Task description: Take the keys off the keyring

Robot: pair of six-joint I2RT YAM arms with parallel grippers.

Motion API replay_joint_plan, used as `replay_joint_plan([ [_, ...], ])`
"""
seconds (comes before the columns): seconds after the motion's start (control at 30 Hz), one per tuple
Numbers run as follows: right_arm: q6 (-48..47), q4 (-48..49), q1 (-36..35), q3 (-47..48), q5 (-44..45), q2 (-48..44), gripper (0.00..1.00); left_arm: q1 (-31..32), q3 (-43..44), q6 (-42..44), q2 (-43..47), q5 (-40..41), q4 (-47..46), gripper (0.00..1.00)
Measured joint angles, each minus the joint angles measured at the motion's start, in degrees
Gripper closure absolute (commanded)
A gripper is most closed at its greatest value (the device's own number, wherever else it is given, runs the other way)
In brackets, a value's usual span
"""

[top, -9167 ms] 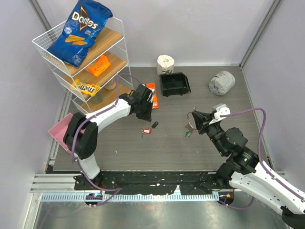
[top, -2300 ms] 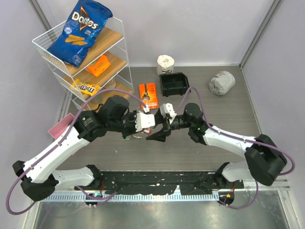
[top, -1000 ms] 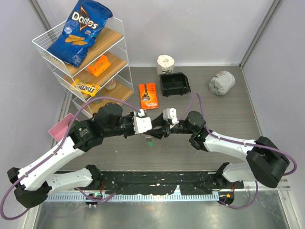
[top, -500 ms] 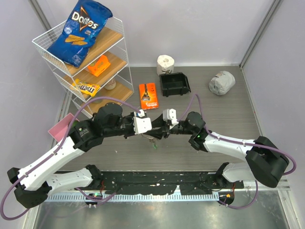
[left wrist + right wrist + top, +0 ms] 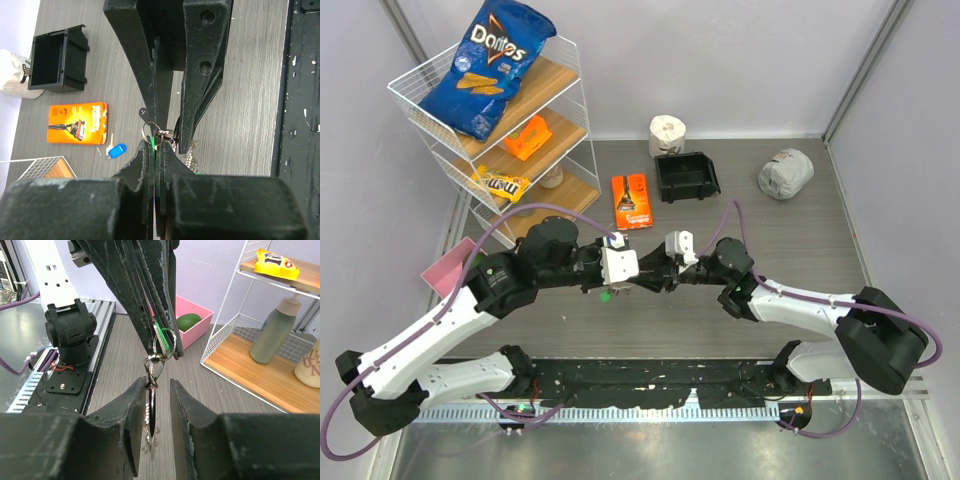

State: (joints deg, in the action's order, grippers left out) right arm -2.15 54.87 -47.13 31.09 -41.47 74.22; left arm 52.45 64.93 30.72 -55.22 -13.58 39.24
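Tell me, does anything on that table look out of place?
A blue-tagged key lies loose on the table beside the orange packet, apart from the keyring that the left gripper holds. Nothing looks spilled.

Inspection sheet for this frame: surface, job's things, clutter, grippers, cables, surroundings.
Surface: grey wood-grain table.
Job's things: keyring held in the air, hanging key below it; blue-tagged key lying on table.
Clutter: orange packet, black bin, paper roll, grey bundle.
Grippers: left gripper shut on keyring; right gripper open around hanging key.
Cables: purple cables arching over both arms.
Surroundings: wire shelf with snacks, pink bin, pale walls.
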Motion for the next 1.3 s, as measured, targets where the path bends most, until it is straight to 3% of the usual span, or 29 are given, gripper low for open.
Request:
replay_joint_plan([
  [0.1,0.4,0.8,0.0,-0.3,0.0,-0.5,0.68,0.0,-0.1,0.0,0.0,-0.5,0.0,1.0],
  [0.23,0.8,1.9,0.0,-0.7,0.0,-0.9,0.78,0.1,-0.1,0.1,0.0,-1.0,0.0,1.0],
  [0.63,1.4,2.3,0.1,-0.9,-0.6,-1.0,0.95,0.3,-0.1,0.3,0.0,-1.0,0.0,1.0],
  [1.3,11.5,0.3,4.7,1.8,-0.2,0.1,0.95,0.3,-1.1,1.3,0.3,3.3,-2.2,1.0],
])
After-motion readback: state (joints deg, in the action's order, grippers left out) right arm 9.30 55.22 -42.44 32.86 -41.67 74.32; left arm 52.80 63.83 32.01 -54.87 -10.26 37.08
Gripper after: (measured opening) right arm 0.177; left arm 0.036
